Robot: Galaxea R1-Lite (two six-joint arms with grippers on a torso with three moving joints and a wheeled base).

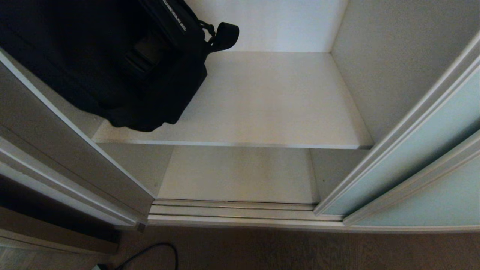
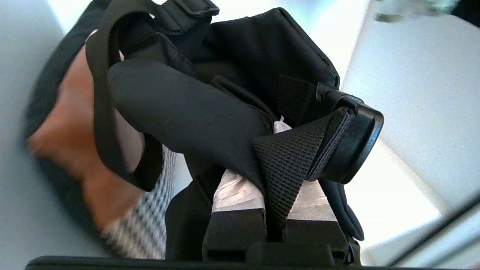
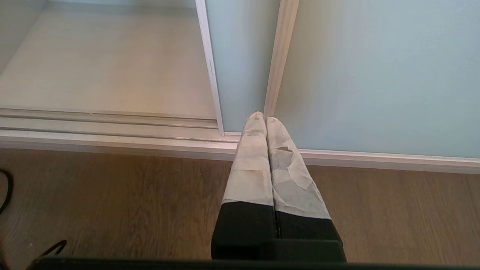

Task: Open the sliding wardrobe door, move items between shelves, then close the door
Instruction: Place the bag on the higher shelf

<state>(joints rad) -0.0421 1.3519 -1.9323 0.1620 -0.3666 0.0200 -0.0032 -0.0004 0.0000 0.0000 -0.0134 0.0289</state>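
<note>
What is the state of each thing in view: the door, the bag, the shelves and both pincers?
sliding wardrobe door: slid open, at the right.
black bag: held by its strap, hanging over the upper shelf.
upper shelf: bare on its right part.
lower shelf: bare.
left pincer: shut on the bag's strap.
right pincer: shut, holding nothing, near the floor.

**Black bag, white boards, pale blue-green glass**

The bag at ten o'clock in the head view is solid black, with a line of small white print on one strap. Its woven strap shows a coarse black weave. Behind it, blurred, is a black-and-white checked fabric. The shelf is plain white, its front edge thin and pale. The sliding door at three o'clock is frosted pale blue-green in a cream-white frame. The floor is brown wood grain. The right hand has black fingers wrapped in greyish-white tape; the left hand looks the same.
</note>
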